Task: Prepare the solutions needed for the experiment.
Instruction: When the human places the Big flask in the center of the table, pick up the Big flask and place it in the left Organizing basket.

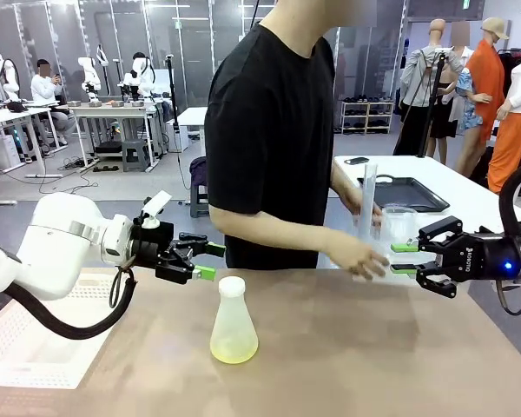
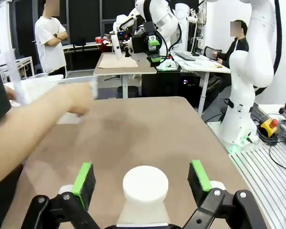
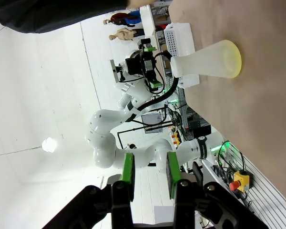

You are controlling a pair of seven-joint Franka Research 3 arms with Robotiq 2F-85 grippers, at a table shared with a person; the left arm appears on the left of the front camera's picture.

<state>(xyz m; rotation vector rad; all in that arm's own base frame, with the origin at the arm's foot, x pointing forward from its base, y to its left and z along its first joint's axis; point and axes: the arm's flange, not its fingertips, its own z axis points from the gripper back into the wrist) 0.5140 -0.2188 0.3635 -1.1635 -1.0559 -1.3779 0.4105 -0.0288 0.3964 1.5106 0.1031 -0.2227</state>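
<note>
On the brown desk [image 1: 399, 347] a capped flask [image 1: 234, 321] holds the shallow yellow-green solution [image 1: 234, 350] near the spread, empty left hand [image 1: 207, 261], while the partly closed right hand [image 1: 403, 258] grips nothing visible, so preparation appears unfinished.

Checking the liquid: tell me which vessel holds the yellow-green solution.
The capped conical flask standing alone near the left gripper, not the clear labware in the person's hands.
</note>
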